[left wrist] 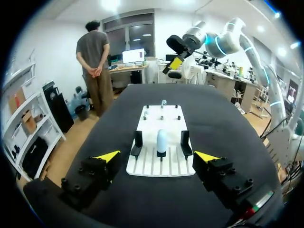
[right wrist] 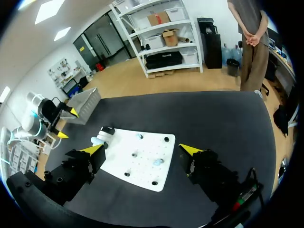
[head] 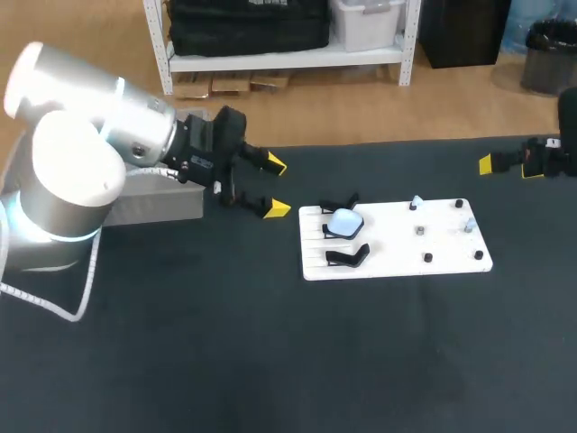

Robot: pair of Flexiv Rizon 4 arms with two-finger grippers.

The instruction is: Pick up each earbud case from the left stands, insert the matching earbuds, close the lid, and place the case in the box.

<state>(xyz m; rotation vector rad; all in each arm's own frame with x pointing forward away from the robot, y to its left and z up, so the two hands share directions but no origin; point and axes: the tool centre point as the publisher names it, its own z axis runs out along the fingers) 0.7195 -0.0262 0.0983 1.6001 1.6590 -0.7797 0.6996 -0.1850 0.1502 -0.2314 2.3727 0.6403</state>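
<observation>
A white board (head: 397, 248) lies right of the table's middle. At its left end, a pale blue earbud case (head: 343, 221) rests among black stands (head: 347, 257). Small pale earbuds (head: 416, 203) sit on the board's right half among black pegs. My left gripper (head: 273, 188) hovers open, left of the board and apart from it. In the left wrist view, the case (left wrist: 161, 141) stands ahead of the open left gripper (left wrist: 156, 156), between two stands (left wrist: 138, 143). My right gripper (head: 505, 165) hangs at the far right, beyond the board. The right wrist view shows that gripper (right wrist: 142, 149) open, with the board (right wrist: 142, 171) ahead of it.
A grey plastic box (head: 153, 200) sits at the table's back left, behind my left arm, and appears in the right wrist view as the box (right wrist: 84, 99). Dark tabletop (head: 270, 361) spreads in front of the board.
</observation>
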